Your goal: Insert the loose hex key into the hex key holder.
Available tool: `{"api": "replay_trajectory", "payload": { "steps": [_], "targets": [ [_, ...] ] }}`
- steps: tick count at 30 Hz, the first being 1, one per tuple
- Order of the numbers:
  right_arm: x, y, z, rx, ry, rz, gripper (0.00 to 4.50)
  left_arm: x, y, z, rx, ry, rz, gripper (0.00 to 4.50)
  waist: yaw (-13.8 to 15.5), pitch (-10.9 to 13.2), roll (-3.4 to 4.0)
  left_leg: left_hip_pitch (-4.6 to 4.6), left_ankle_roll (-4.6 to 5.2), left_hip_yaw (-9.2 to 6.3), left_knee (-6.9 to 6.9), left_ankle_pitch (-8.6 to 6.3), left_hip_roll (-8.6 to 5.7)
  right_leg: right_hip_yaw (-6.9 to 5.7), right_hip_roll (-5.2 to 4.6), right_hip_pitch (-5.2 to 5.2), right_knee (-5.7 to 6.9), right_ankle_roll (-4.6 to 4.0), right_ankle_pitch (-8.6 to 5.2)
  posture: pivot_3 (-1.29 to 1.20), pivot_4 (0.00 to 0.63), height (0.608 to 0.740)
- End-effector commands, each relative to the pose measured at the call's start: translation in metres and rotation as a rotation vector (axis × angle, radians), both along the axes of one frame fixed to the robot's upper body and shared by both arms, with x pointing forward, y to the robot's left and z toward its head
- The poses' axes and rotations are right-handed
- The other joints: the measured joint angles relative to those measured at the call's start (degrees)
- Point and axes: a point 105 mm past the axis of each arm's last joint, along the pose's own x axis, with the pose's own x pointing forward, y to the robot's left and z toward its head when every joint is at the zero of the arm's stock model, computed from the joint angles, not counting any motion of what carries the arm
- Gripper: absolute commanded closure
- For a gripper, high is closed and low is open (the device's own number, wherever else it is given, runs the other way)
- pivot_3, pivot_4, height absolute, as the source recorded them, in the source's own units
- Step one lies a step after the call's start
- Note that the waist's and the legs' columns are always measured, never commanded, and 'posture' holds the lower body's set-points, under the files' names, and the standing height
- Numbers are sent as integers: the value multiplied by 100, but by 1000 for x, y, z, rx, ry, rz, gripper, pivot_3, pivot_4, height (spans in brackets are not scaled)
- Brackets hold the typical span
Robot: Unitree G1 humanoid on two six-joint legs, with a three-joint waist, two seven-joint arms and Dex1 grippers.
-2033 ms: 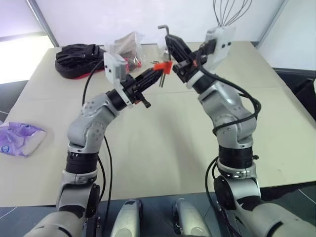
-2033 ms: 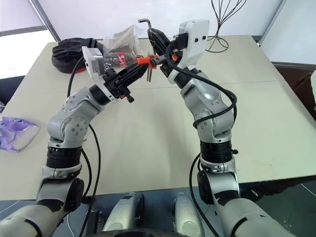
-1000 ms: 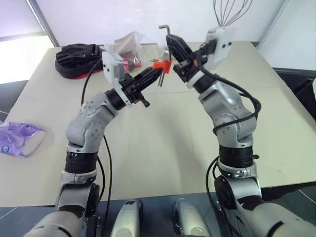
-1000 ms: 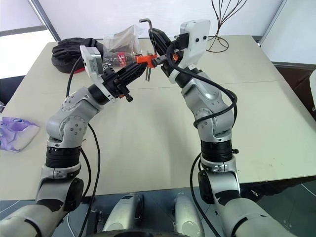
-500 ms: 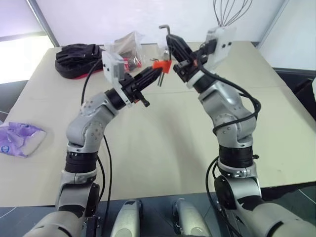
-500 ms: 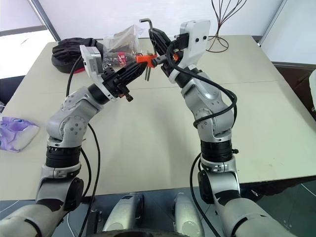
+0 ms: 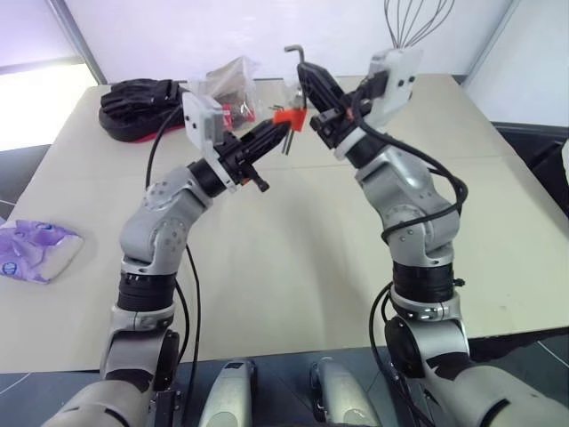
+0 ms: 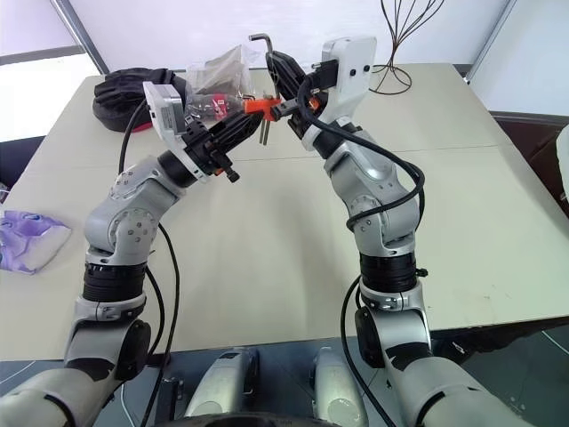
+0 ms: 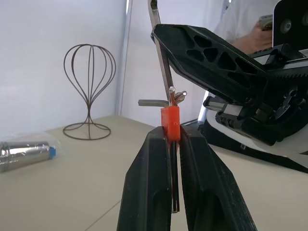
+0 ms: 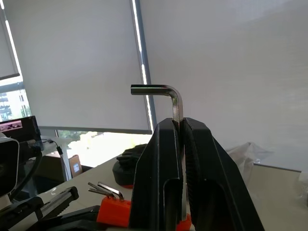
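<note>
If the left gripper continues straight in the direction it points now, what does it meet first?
Probably the right gripper: it hangs just past the left gripper, beyond the hex key holder pinched there. Depth is unclear.

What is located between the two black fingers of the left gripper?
In the left wrist view, the small orange-red plastic hex key holder sits pinched between the left gripper fingers, with the thin grey metal loose hex key rising above it.

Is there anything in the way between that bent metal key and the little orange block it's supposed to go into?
Nothing visible. The right tool grips the loose hex key upright, directly above the hex key holder clamped in the left tool, both held above the table.
</note>
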Motion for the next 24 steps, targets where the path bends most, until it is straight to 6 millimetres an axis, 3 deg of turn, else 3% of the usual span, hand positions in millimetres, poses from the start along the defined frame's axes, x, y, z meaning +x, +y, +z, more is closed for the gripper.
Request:
{"api": "replay_trajectory", "payload": {
  "steps": [1,12,19,24],
  "targets": [
    [-13,4,21,20,-85,21,4490,-5,1,19,-22,-71,-1,4500,0,0,0,0,0,0,0,0,0,0,0,0,0,0,0,0,150,740],
    [-12,-2,25,100,-83,-4,4490,-7,0,19,-25,-70,-2,4500,0,0,0,0,0,0,0,0,0,0,0,0,0,0,0,0,150,740],
    [-13,-17,39,338,-51,-4,4490,-4,6,23,-39,-84,30,4500,0,0,0,0,0,-1,0,0,1,0,-1,0,1,0,0,0,150,740],
    [-8,-20,44,436,-46,-54,4490,1,10,38,-70,-130,74,4500,-1,0,0,0,-1,-1,0,0,0,0,0,-1,1,1,0,0,150,740]
  ]
}}
